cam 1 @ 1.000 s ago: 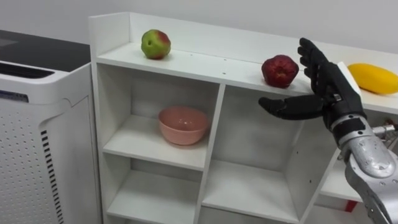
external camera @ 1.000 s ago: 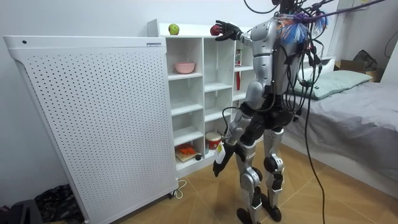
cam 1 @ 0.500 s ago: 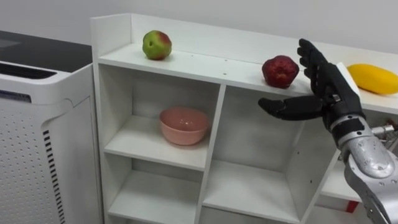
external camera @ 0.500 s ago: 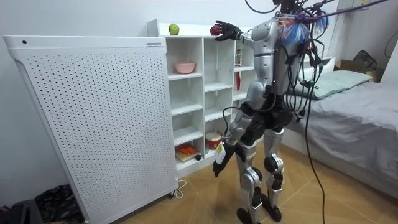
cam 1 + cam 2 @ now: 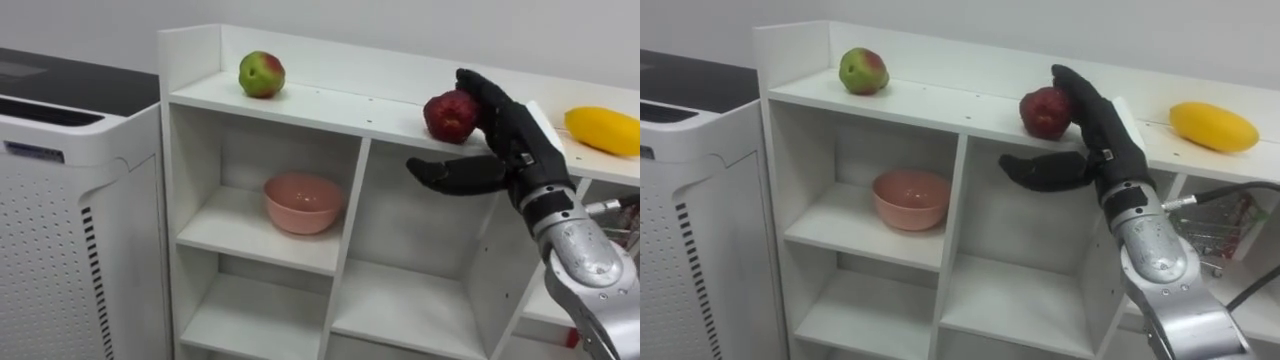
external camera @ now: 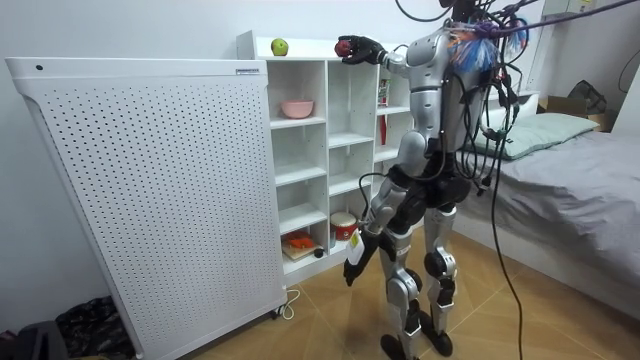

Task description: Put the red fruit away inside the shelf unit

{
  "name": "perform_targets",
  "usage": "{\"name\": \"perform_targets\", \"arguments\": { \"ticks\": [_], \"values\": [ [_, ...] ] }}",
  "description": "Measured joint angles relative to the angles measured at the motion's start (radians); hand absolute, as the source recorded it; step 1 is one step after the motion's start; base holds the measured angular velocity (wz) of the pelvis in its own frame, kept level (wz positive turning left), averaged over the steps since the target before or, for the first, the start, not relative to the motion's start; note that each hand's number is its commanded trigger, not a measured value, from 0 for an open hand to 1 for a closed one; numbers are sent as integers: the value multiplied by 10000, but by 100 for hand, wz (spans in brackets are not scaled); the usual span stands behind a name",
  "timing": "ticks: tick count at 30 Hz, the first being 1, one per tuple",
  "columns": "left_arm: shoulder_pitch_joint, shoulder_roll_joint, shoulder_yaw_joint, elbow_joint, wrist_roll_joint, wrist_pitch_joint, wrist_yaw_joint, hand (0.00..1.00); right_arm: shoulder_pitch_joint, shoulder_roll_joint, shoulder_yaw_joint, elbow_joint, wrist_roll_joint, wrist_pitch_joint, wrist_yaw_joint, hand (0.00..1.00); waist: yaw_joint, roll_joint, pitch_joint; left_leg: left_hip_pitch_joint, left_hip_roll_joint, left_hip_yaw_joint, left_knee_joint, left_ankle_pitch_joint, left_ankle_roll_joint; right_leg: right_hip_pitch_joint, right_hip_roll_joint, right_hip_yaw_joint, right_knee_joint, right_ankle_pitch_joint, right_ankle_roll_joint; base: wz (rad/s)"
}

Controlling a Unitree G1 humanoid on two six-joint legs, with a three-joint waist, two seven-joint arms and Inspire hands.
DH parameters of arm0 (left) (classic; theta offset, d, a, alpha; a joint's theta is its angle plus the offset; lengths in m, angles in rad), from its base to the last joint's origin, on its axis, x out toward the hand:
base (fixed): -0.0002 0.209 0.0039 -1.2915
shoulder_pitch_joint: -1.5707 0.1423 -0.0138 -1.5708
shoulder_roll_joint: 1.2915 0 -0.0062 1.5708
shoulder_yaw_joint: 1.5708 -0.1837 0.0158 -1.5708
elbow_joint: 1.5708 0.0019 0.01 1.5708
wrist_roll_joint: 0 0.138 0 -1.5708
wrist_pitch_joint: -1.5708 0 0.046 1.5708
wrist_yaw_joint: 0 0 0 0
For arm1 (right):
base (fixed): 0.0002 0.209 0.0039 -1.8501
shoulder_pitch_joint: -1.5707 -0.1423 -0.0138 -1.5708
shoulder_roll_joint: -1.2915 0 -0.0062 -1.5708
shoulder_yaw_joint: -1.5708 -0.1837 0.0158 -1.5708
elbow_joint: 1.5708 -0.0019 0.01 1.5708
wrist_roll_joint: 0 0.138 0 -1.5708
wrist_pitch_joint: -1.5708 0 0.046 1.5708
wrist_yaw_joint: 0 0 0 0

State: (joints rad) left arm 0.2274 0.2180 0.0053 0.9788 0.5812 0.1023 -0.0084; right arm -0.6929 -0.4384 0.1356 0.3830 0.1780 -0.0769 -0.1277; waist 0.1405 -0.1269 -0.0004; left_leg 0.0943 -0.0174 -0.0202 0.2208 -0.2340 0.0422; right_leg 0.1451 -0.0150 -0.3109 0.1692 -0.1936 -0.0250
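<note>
A dark red apple [image 5: 450, 116] rests on the top shelf of the white closet [image 5: 320, 103]. My right hand [image 5: 517, 138] is open beside it. Its fingers lie against the apple's right side, and the thumb reaches out below the shelf edge. A green-red apple [image 5: 261, 74] sits at the shelf's left end. A yellow mango [image 5: 603, 130] lies at the right, behind the hand. One compartment lower stands a pink bowl [image 5: 304, 202]. In the room view I stand upright facing the closet, with my left hand [image 6: 352, 266] hanging by my thigh.
A tall white perforated unit [image 5: 60, 210] stands against the closet's left side. Several small items [image 6: 345, 226] sit in the lower compartments. A bed [image 6: 575, 150] is behind me at the room view's right.
My right hand has moved left along the top shelf until its fingers meet the red apple. The eye view has shifted slightly.
</note>
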Motion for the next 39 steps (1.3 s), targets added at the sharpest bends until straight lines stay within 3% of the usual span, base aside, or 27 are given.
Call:
{"name": "perform_targets", "arguments": {
  "ticks": [4, 6, 9, 18, 25, 29, 32, 39],
  "values": [
    [-183, 59, -95, 168, -1, 0, 7, 0, -148, 0, 26, -24, -22, -2, -26, 100, 16, -105, 101, 22, 2, -35, -7, 1, -2, 38, 6, 1, -8, 0, 0, 2],
    [-179, 70, -101, 230, 3, 5, -3, 0, -152, 0, 25, -21, -162, 0, 6, 100, 20, -170, 67, 34, 2, -45, -12, 0, -2, 39, 7, 2, -5, 0, 0, 0],
    [-183, 77, -98, 231, 2, 6, -16, 0, -154, -2, 8, -9, -359, 5, -133, 100, 19, -225, 79, 44, -5, -92, 8, 0, -1, 63, 4, 4, -9, 0, 0, 5],
    [-210, 147, -105, 228, 2, 19, -36, 0, -165, 5, 43, -54, -578, 18, -199, 100, 21, -110, 112, 46, -11, -127, -64, -2, -2, 91, 3, 19, -25, 0, 0, 1],
    [-226, 108, -103, 235, 7, 14, -8, 0, -134, 5, 44, -481, 253, 94, 96, 100, -5, 25, 54, 44, -13, -96, -65, -1, -2, 77, 10, 76, -23, 0, 0, 0],
    [-248, 40, -93, 228, 1, 16, 54, 0, 220, 11, 90, -2032, 244, 123, 79, 100, 9, 284, -114, 85, -13, -67, -27, 0, 0, 82, 7, 131, -22, 0, 0, 0],
    [-296, -5, -80, 229, 6, 14, 72, 0, 421, 12, 356, -2985, 304, 120, 97, 100, 20, 418, -114, 195, -4, 55, -63, 1, 1, 137, 12, 319, -23, 0, 0, -7],
    [-327, -16, -94, 231, 5, 5, 69, 0, 1412, 128, 514, -4939, 577, 136, 685, 100, -1, 432, -93, 226, 15, 166, -163, 0, 0, 105, 14, 380, 7, 0, 0, -6]
  ]
}}
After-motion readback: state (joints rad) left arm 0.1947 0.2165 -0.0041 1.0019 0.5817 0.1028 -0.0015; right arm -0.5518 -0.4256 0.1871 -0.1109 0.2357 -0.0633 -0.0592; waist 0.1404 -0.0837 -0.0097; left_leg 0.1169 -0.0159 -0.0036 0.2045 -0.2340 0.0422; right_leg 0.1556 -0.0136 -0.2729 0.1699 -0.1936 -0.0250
